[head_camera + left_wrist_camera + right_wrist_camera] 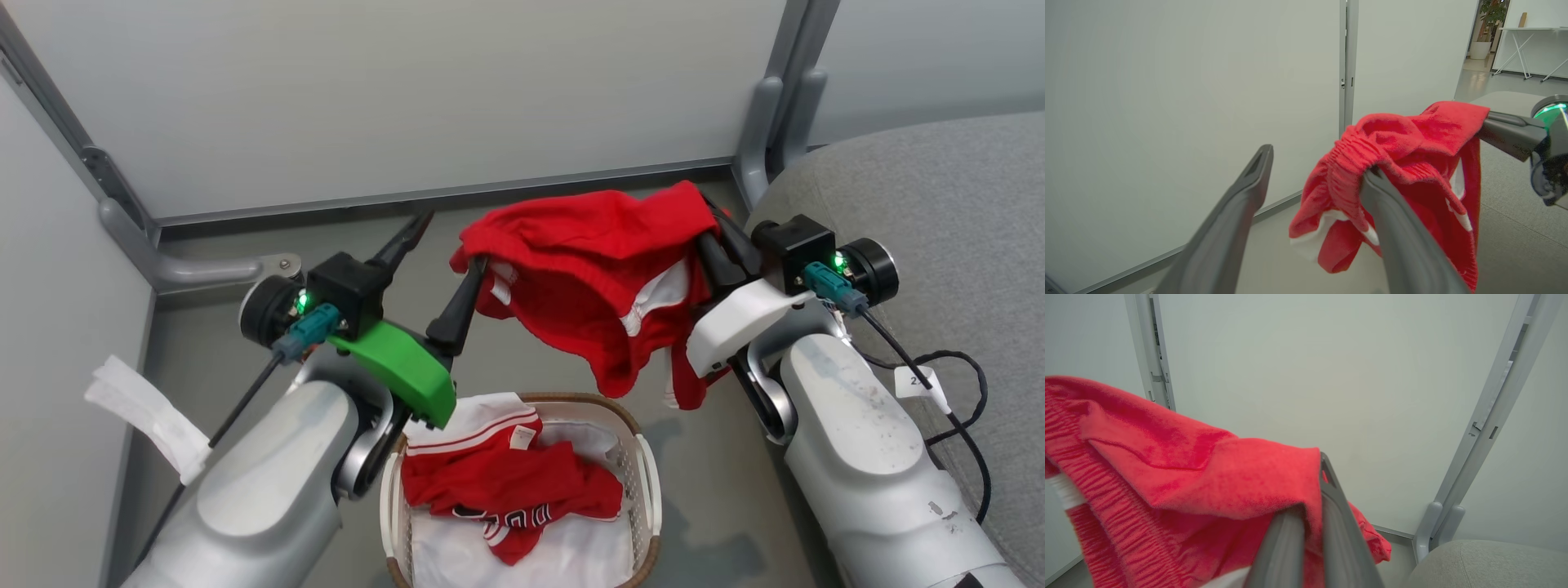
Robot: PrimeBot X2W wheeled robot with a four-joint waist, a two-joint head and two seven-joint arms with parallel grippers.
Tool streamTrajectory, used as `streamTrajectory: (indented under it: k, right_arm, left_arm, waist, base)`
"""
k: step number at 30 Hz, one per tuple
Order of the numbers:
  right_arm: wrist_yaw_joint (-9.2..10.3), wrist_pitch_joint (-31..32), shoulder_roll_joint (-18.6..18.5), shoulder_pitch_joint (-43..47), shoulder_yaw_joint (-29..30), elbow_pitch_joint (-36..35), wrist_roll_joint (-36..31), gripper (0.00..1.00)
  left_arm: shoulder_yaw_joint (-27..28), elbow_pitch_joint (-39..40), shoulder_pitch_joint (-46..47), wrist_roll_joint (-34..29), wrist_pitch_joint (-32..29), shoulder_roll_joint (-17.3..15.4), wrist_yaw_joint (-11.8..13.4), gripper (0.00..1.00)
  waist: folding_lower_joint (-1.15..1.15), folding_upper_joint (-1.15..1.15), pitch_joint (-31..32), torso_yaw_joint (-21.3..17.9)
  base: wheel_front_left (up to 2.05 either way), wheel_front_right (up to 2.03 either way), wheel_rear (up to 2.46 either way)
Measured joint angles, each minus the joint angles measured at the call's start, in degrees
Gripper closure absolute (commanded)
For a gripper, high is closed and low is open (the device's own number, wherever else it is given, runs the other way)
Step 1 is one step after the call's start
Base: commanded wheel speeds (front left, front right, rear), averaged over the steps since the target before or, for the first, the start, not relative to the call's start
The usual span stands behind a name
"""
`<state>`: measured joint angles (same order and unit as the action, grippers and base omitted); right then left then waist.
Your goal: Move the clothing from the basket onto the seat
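We see a red garment (588, 261) strung in the air between the robot's two arms, above the grey floor (710, 490) and higher than the basket (608, 406) that stands near the bottom of the head view. The right gripper (709, 220) has its two dark fingers pressed close together on one end of the fabric; in the right wrist view the garment (1188, 469) is pinched between them at the gripper (1312, 506) and spreads off to the left. The left gripper (453, 241) is spread wide and clamps nothing: in its own wrist view the gripper (1318, 161) has one finger bare against the pale partition panels (1167, 102), while the gathered waistband (1343, 163) of the garment (1412, 139) is hooked over the tip of the other finger. White panels show on the folds that hang down. The seat (939, 204) lies to the right of the raised garment, just beside the right arm, and the fabric is not on it; its grey rounded edge (1486, 563) also shows low in the right wrist view. More clothing (506, 482), red with white striped trim and a small white label (520, 437), lies crumpled inside the basket on a white cloth (563, 555).
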<state>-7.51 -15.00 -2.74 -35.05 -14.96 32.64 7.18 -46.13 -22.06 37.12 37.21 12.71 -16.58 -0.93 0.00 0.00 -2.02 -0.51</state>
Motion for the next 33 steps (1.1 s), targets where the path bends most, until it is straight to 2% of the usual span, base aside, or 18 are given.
streamTrajectory:
  k: [9, 22, 33]
  right_arm:
    - [0.01, 0.0, 0.0, -0.5, 3.2, 0.1, -1.7, 1.0]
    - [0.0, 0.0, 0.0, 0.7, 9.1, -0.3, -5.4, 1.0]
    - [0.0, 0.0, 0.0, 2.4, 10.5, -3.0, -5.5, 1.0]
  left_arm:
    - [-1.3, 0.4, -6.0, 0.9, 0.8, -0.3, 0.3, 0.0]
    - [-2.0, 3.2, -9.6, 0.0, 1.8, -1.3, 0.2, 0.0]
    - [-2.4, 4.3, -11.8, -0.6, 2.1, -1.4, -0.1, 0.0]
  waist:
    - [0.0, 0.0, -1.6, -1.1]
    - [0.0, 0.0, -2.8, -2.8]
    - [0.0, 0.0, -3.7, -5.7]
  base:
    - [0.0, 0.0, 0.0]
    - [0.0, 0.0, 0.0]
    - [0.0, 0.0, 0.0]
